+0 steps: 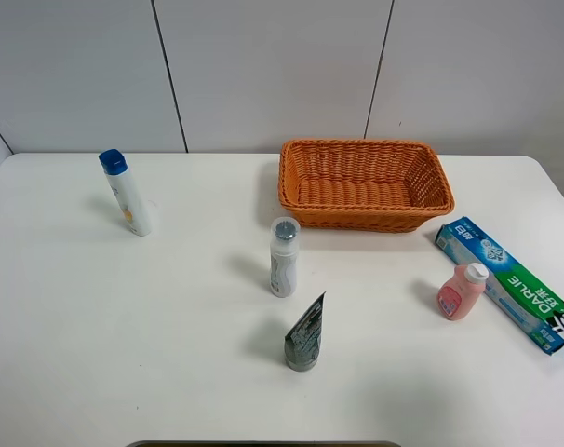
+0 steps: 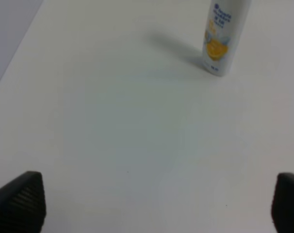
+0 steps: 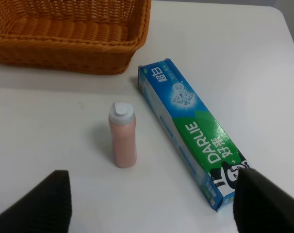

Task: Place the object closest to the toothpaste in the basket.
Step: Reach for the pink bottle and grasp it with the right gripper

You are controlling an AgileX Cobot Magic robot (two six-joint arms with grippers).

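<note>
Hovering right claw (image 3: 156,204) toward near right corner of white desk (image 3: 50,111), fingers spread wide, holding nothing. Small pink plastic bottle with white cap (image 3: 122,135) stands upright by right edge, just beside long blue-green cardboard toothpaste box (image 3: 193,133): nearest neighbour, so my target. Wide spread suits straddling bottle's body. Orange woven wicker basket (image 3: 69,48) sits toward far edge. Left claw (image 2: 152,204) also wide, empty, toward left edge.

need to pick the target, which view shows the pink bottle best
The right wrist view: the pink bottle stands upright, large and sharp, apart from the toothpaste box. The exterior high view shows it small beside that box; the left wrist view does not show it.
</note>
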